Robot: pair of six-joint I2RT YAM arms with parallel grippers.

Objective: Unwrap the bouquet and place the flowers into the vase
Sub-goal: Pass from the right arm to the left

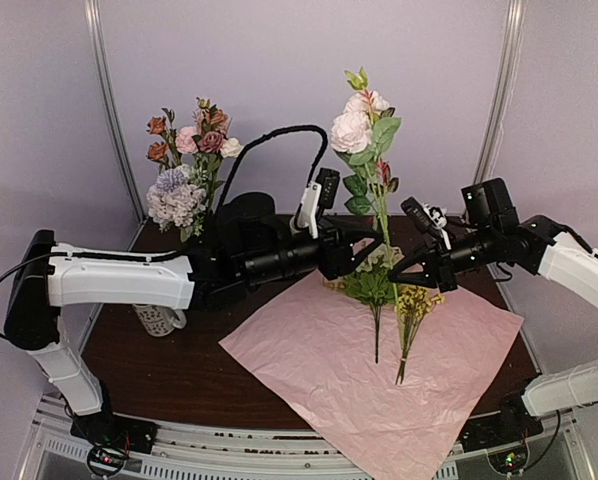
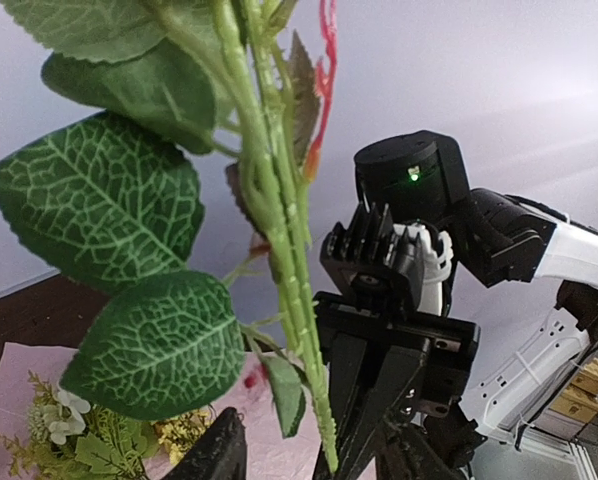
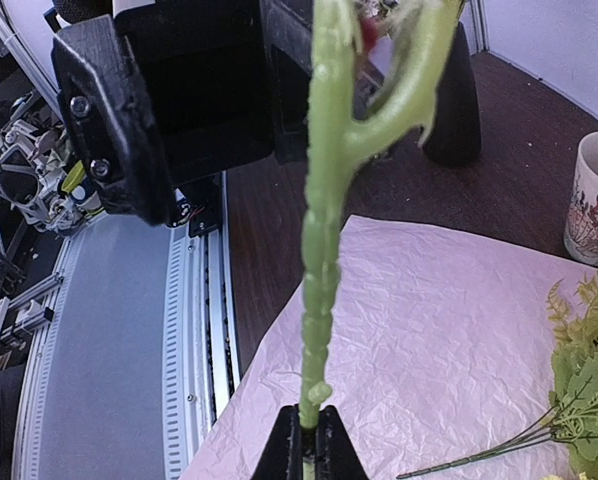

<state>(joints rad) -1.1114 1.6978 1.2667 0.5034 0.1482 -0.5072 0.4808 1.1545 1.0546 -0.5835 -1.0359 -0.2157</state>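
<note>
Dark counter (image 1: pixel 179 375) carries the spread pink paper (image 1: pixel 319 370). Our right pincer (image 3: pixel 309 432) is clamped on the upright rose stem (image 3: pixel 317 250); our left pincer (image 1: pixel 367 250) stands apart around it, gripping nothing. We should close left on bare stem below the leaves before right lets go, then carry it far left, where other flowers (image 1: pixel 189 170) stand, their vase hidden behind our left arm (image 1: pixel 119 280).

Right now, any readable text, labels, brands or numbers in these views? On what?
No text can be read in any view.
Cream mug: printed plant pattern only, no words.
Cardboard boxes, lower right of the left wrist view: any print is too blurred to read.
</note>
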